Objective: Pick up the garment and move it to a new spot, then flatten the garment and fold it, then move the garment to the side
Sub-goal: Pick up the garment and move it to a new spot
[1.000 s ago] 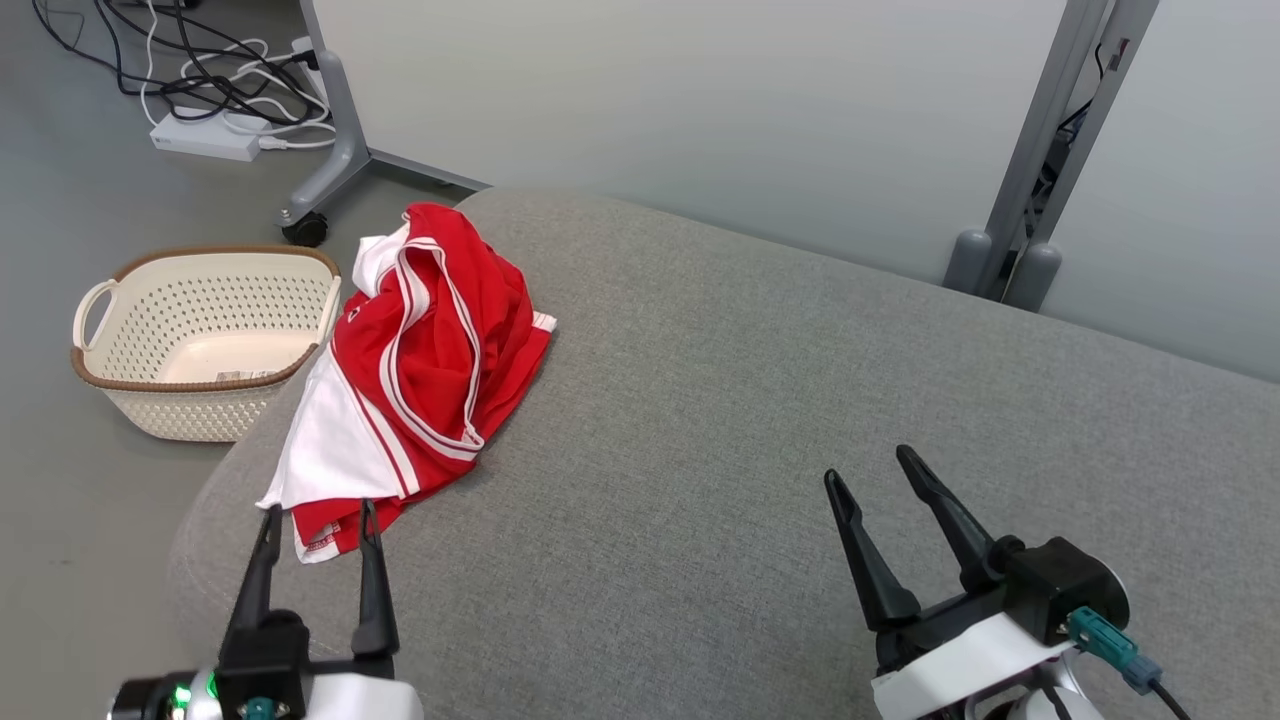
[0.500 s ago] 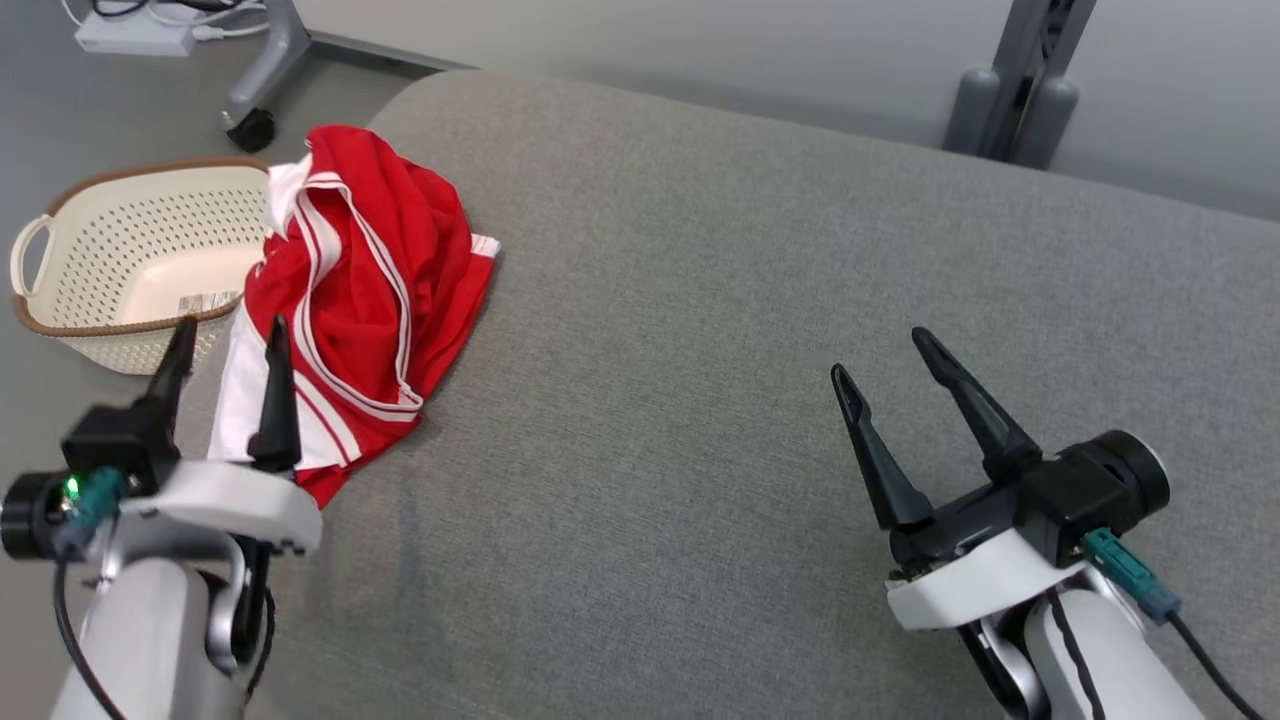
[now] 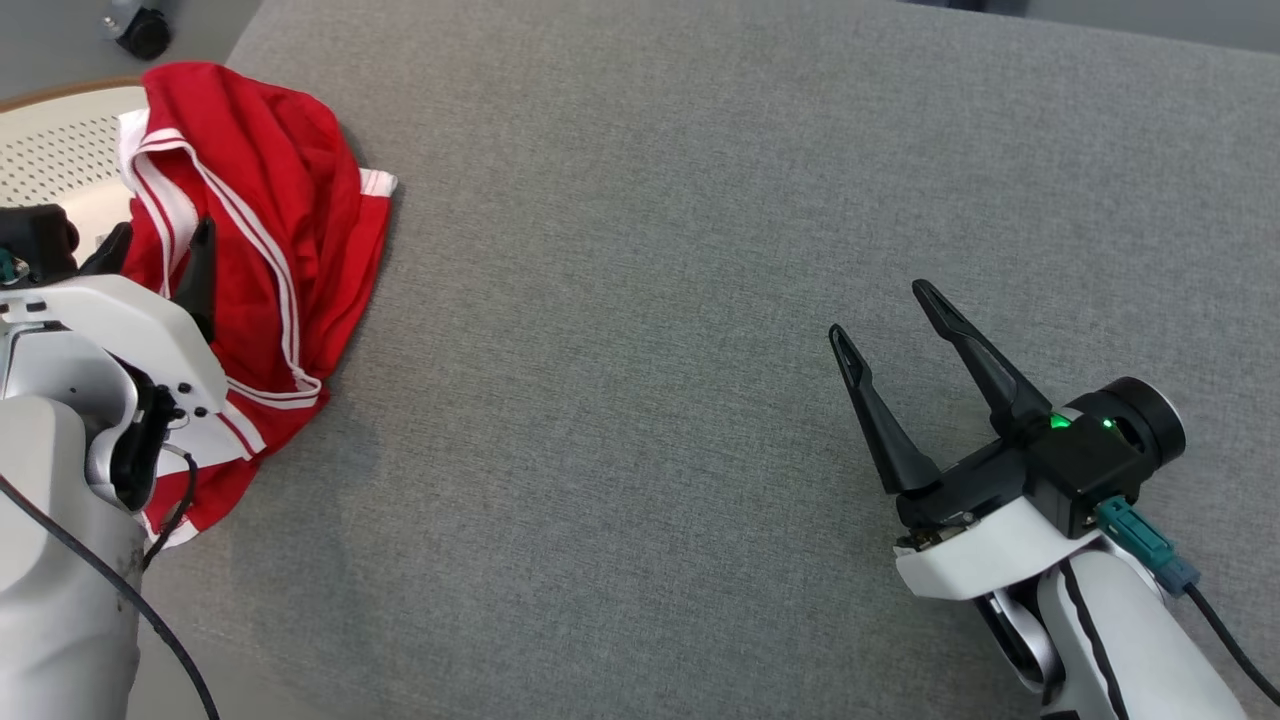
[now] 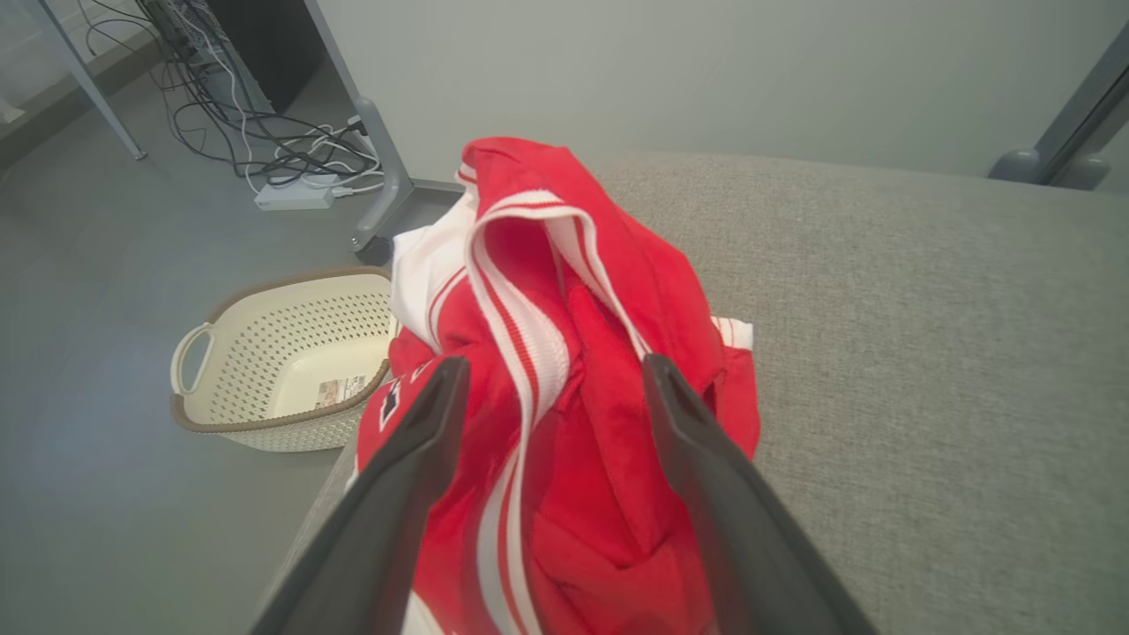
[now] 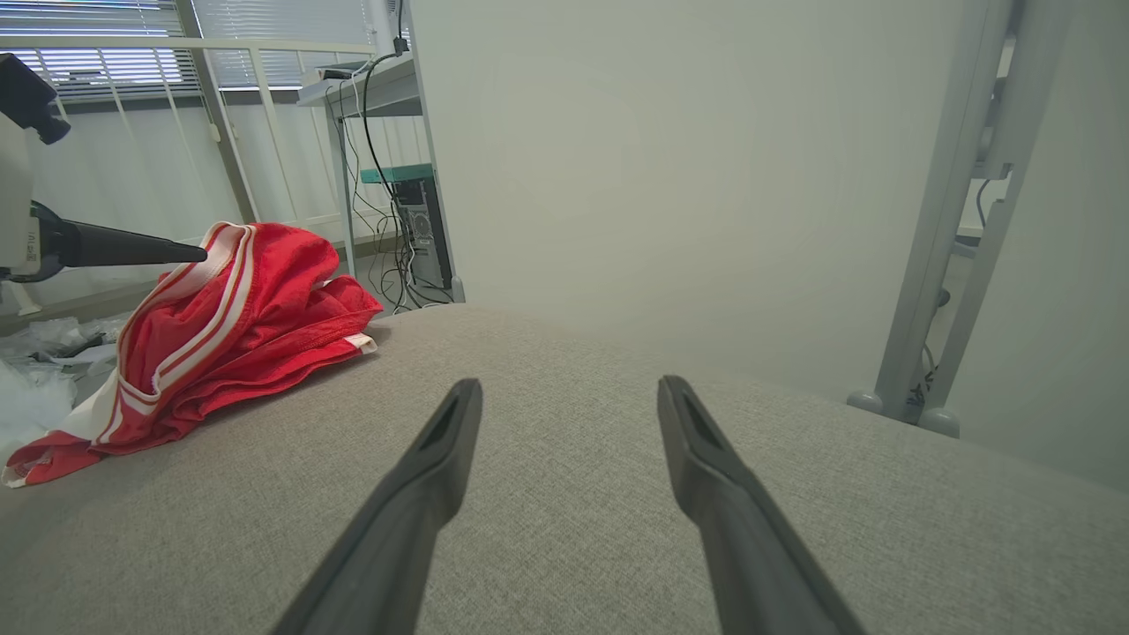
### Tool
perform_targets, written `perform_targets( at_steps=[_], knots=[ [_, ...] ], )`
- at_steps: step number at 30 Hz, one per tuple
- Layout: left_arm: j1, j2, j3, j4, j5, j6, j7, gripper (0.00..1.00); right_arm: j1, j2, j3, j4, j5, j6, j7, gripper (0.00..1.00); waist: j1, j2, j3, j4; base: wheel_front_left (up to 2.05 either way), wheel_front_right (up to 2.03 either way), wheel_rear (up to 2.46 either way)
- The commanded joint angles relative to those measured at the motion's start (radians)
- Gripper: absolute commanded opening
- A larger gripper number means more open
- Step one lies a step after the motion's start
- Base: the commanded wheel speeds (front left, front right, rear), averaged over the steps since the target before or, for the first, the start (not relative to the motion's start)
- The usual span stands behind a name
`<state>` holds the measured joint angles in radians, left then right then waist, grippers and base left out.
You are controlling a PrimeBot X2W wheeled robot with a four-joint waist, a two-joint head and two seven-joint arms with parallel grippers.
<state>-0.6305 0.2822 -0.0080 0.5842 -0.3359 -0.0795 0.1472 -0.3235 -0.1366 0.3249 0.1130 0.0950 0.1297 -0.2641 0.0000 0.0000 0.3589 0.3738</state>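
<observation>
Both pincers are spread and empty: left gripper (image 4: pixel 554 362) over the crumpled garment (image 3: pixel 270 200), lined up to grab it, right gripper (image 3: pixel 878 308) parked above bare cushion (image 3: pixel 650 300).

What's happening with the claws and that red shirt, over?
Left gripper open, poised over crumpled red-and-white fabric garment, not gripped. Right gripper open, over grey fabric cushion. Cream perforated plastic basket on floor beside, no obstruction.

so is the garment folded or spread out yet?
Neither: crumpled. The garment lies in a bunched heap at the left edge of the cushion, stripes twisted, cloth piled high in both wrist views.
</observation>
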Motion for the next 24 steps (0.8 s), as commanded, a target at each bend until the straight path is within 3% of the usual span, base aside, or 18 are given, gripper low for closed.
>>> perform_targets(
  at_steps=[1, 14, 15, 16, 17, 24],
  knots=[
    [-0.037, 0.014, -0.002, 0.028, -0.006, -0.007, 0.016, 1.00, -0.018, -0.011, -0.002, -0.004, -0.002, 0.002, 0.002, 1.00, 0.0000, 0.0000, 0.026, -0.020, 0.00, 0.00, 0.00],
    [-0.173, 0.045, -0.018, 0.245, -0.013, 0.011, 0.130, 1.00, -0.039, -0.023, 0.008, -0.009, 0.004, 0.002, 0.002, 1.00, 0.0000, 0.0000, 0.084, -0.056, 0.00, 0.00, 0.00],
    [-0.179, 0.044, -0.018, 0.257, -0.016, 0.013, 0.134, 0.46, -0.041, -0.024, 0.008, -0.008, 0.005, 0.002, 0.002, 1.00, 0.0000, 0.0000, 0.086, -0.057, 0.00, 0.00, 0.00],
    [-0.183, 0.043, -0.020, 0.264, -0.016, 0.014, 0.132, 0.19, -0.042, -0.023, 0.008, -0.006, 0.006, 0.002, 0.002, 1.00, 0.0000, 0.0000, 0.087, -0.058, 0.00, 0.00, 0.00],
    [-0.191, 0.044, -0.018, 0.281, -0.018, 0.021, 0.126, 0.00, -0.044, -0.022, 0.007, -0.003, 0.008, 0.002, 0.001, 1.00, 0.0000, 0.0000, 0.086, -0.060, 0.00, 0.00, 0.00],
    [-0.210, 0.052, 0.012, 0.270, -0.034, 0.046, 0.003, 0.00, -0.044, -0.010, 0.005, 0.020, 0.016, 0.002, -0.002, 1.00, 0.0000, 0.0000, 0.056, -0.069, 0.00, 0.00, 0.00]
  ],
)
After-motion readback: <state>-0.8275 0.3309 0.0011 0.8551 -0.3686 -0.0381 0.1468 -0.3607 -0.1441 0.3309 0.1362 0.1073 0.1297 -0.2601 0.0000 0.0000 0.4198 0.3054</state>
